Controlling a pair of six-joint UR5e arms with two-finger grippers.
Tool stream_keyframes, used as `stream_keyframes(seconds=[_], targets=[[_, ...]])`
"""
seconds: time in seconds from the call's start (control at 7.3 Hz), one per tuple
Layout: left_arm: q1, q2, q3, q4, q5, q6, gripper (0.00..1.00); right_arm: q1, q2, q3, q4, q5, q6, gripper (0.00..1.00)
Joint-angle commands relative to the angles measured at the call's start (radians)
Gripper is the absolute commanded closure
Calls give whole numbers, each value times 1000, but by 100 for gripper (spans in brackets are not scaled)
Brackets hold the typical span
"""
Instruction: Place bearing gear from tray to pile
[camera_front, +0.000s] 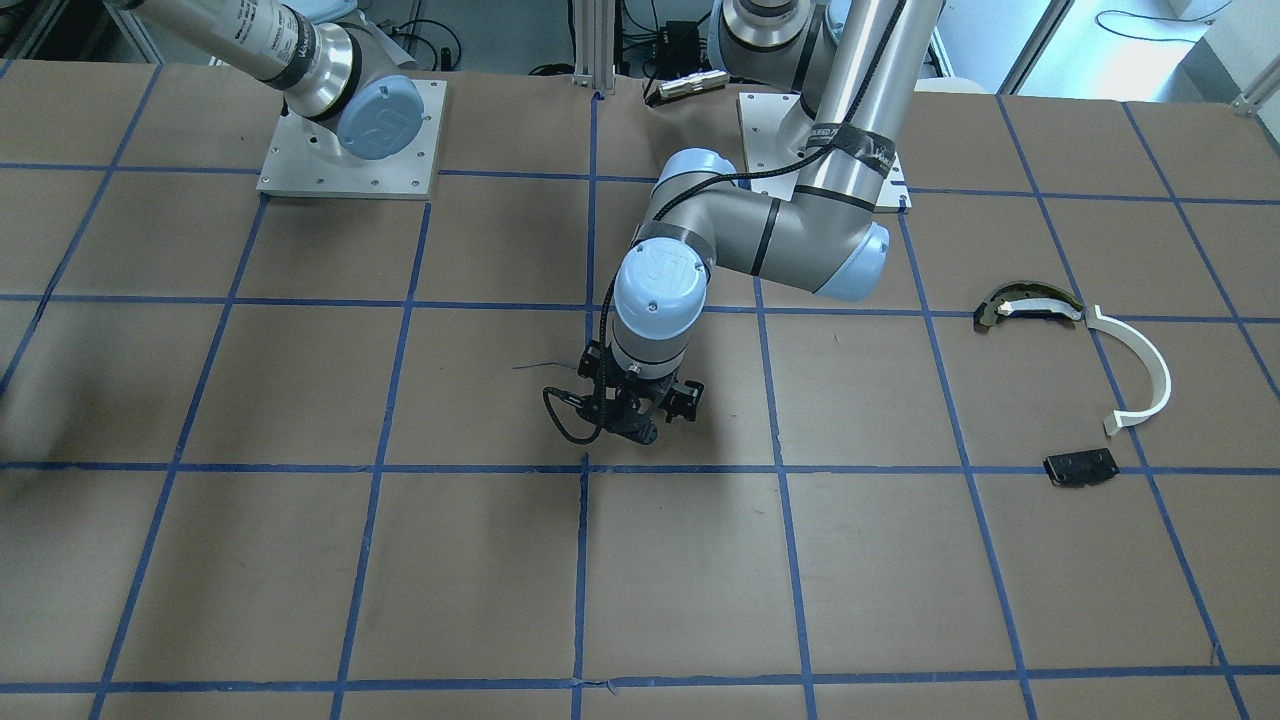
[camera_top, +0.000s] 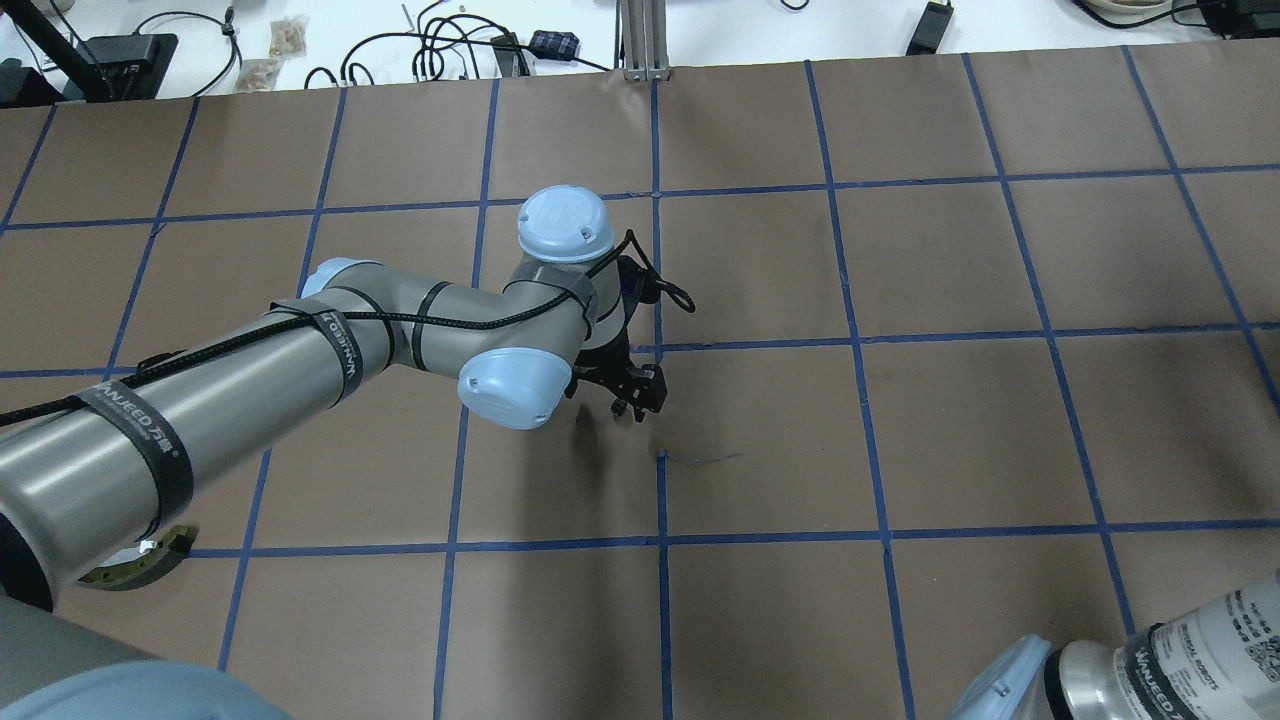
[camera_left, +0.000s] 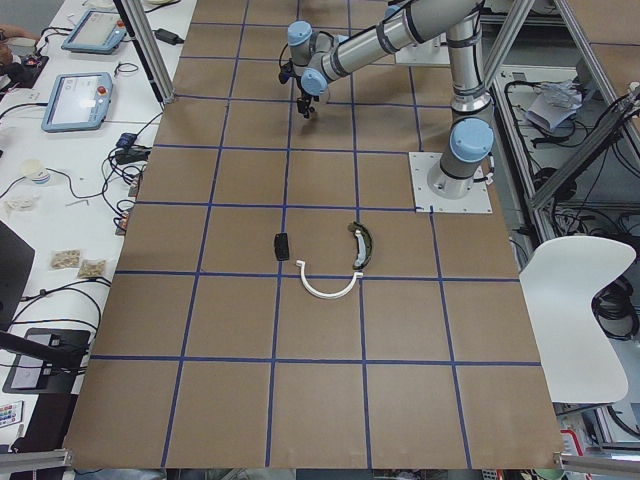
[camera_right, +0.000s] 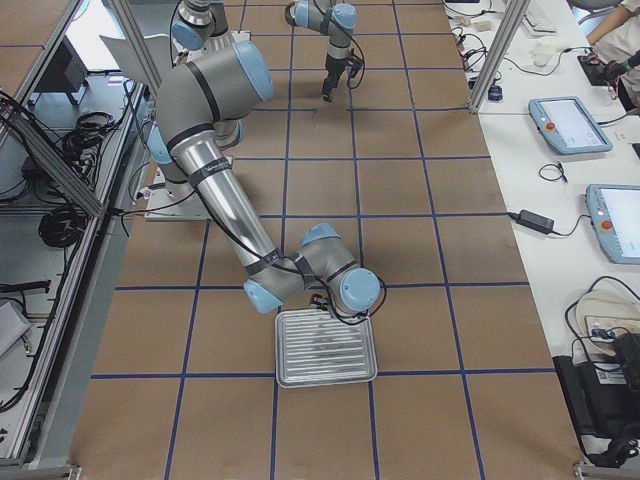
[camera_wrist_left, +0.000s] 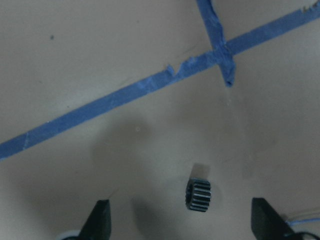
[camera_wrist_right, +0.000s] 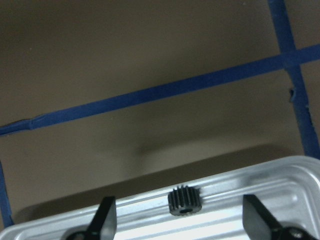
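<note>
Facing the robot, the pile (camera_front: 1030, 305) lies toward the table's (camera_front: 300, 560) right end. Left wrist: left fingers (camera_wrist_left: 100, 220) apart astride the bearing gear (camera_wrist_left: 198, 195) at the table's centre, on blue-taped brown paper (camera_wrist_left: 75, 60); closing off-centre could flick it away. Right wrist: right fingers (camera_wrist_right: 105, 215) apart over another gear (camera_wrist_right: 184, 201) in the tray (camera_wrist_right: 280, 175).

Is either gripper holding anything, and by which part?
Nothing is held. Both are open: the left gripper straddles a loose gear on the table, the right gripper another gear in the tray, touching neither.
</note>
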Motion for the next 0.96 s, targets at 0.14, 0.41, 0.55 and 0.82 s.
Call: stream_keyframes(seconds=[0.14,0.41,0.55,0.82], targets=[[-8,-15,1,0,0,-3,36,0,2,13,-23,31,-13,10],[-9,-13,4,4,0,-2,91,0,0,16,-39,30,-14,15],[-9,-13,4,6,0,0,100,0,0,19,-63,28,-11,25],[-12,-9,13,12,2,6,100,0,-1,19,-63,27,-14,47]])
